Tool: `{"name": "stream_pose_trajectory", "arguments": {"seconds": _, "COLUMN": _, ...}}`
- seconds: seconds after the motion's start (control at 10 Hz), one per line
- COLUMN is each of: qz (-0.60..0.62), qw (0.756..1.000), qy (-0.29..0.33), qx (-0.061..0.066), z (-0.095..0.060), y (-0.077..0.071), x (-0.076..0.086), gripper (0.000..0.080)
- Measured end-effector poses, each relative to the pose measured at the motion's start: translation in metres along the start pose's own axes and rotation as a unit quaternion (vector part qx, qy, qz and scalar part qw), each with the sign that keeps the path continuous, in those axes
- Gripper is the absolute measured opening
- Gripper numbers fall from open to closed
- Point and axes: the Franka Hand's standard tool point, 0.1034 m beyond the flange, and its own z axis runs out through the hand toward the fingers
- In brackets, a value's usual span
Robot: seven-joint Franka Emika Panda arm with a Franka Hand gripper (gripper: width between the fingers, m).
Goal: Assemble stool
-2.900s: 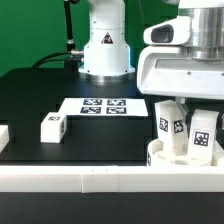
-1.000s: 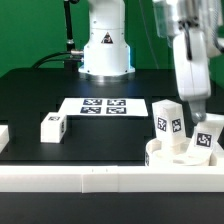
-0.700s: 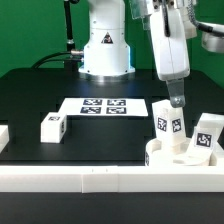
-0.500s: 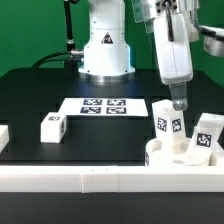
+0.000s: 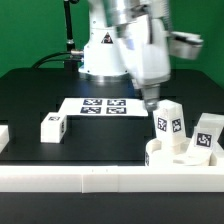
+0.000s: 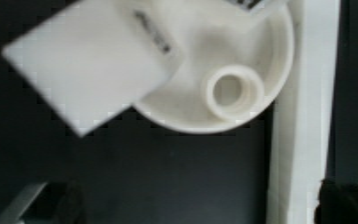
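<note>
The seat (image 5: 160, 158) lies on the black table (image 5: 25, 95), its front edge touching the white rail (image 5: 80, 178). Two legs are on it: the left leg (image 5: 168, 120) upright on the side toward the exterior view's left, the right leg (image 5: 207, 136) tilted on the opposite side, each with a tag facing the camera. The loose leg (image 5: 52, 127) lies on the table well apart from the seat, toward the exterior view's left. The marker board (image 5: 100, 106) lies flat behind the seat, also toward that side.

The gripper (image 5: 150, 99) hangs above the table just behind the seat, near the left leg and touching nothing; it is blurred in the exterior view.

In the wrist view, the seat (image 6: 194, 115) shows one empty round socket (image 6: 234, 90), with a blurred leg block (image 6: 87, 70) overlapping its rim; I cannot tell which leg it is. The rail (image 6: 304, 130) runs just beside the seat. The dark fingers (image 6: 30, 200) sit wide apart, with nothing between them.
</note>
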Motion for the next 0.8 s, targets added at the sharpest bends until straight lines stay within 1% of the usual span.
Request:
{"name": "stream_pose_trajectory", "arguments": {"seconds": 0.1, "qz": -0.020, "qw": 1.000, "qy": 0.006, "qx": 0.000, "z": 0.000, "y": 0.004, "x": 0.017, "gripper": 0.0649}}
{"name": "stream_pose_trajectory", "arguments": {"seconds": 0.2, "qz": -0.032, "qw": 0.999, "qy": 0.012, "qx": 0.000, "z": 0.002, "y": 0.008, "x": 0.030, "gripper": 0.0649}}
{"name": "stream_pose_trajectory", "arguments": {"seconds": 0.3, "qz": -0.036, "qw": 0.999, "qy": 0.011, "qx": 0.000, "z": 0.002, "y": 0.007, "x": 0.026, "gripper": 0.0649}}
{"name": "stream_pose_trajectory", "arguments": {"seconds": 0.5, "qz": -0.110, "qw": 0.994, "qy": 0.011, "qx": -0.001, "z": 0.003, "y": 0.007, "x": 0.026, "gripper": 0.0649}}
{"name": "stream_pose_trajectory", "arguments": {"seconds": 0.6, "qz": -0.172, "qw": 0.985, "qy": 0.013, "qx": -0.010, "z": 0.004, "y": 0.008, "x": 0.026, "gripper": 0.0649}}
{"name": "stream_pose_trajectory", "arguments": {"seconds": 0.7, "qz": -0.279, "qw": 0.959, "qy": 0.017, "qx": -0.036, "z": 0.006, "y": 0.008, "x": 0.025, "gripper": 0.0649}}
{"name": "stream_pose_trajectory", "arguments": {"seconds": 0.8, "qz": -0.353, "qw": 0.934, "qy": 0.018, "qx": -0.049, "z": 0.005, "y": 0.007, "x": 0.030, "gripper": 0.0649}}
